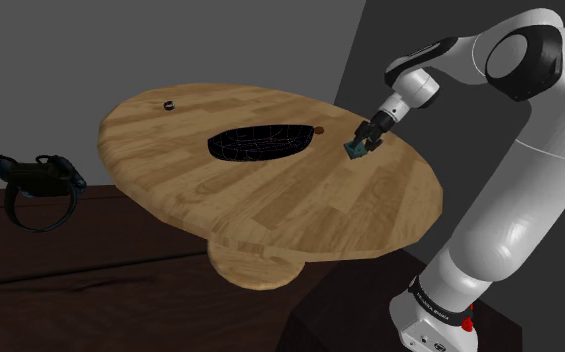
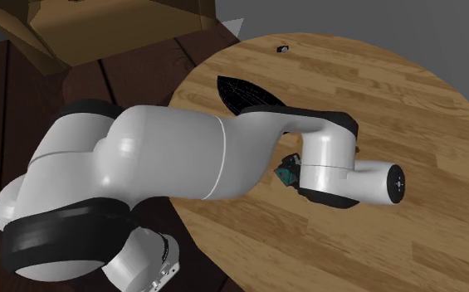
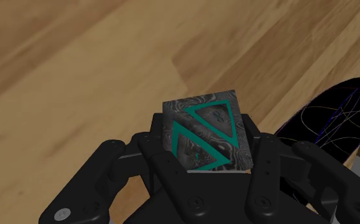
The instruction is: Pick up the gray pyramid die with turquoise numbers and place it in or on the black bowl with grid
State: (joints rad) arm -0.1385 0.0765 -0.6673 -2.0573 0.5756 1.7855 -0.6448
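A grey marbled pyramid die (image 3: 207, 133) with turquoise markings sits clasped between the two black fingers of my gripper (image 3: 205, 143), which is shut on it. In the shoulder view the gripper (image 1: 360, 143) holds the die (image 1: 354, 151) low over the round wooden table (image 1: 270, 210), just off the right end of the black bowl with grid lines (image 1: 260, 141). The second exterior view has the die (image 2: 286, 172) peeking out under the arm's wrist, with the bowl (image 2: 245, 93) partly hidden behind the arm. The bowl's rim (image 3: 338, 118) lies close beside the gripper.
A small dark object (image 1: 168, 104) lies near the table's far edge. A tiny brown item (image 1: 320, 129) sits by the bowl's right end. A dark headset-like thing (image 1: 35, 180) rests on the dark surface left of the table. A cardboard box (image 2: 100, 25) stands beside the table.
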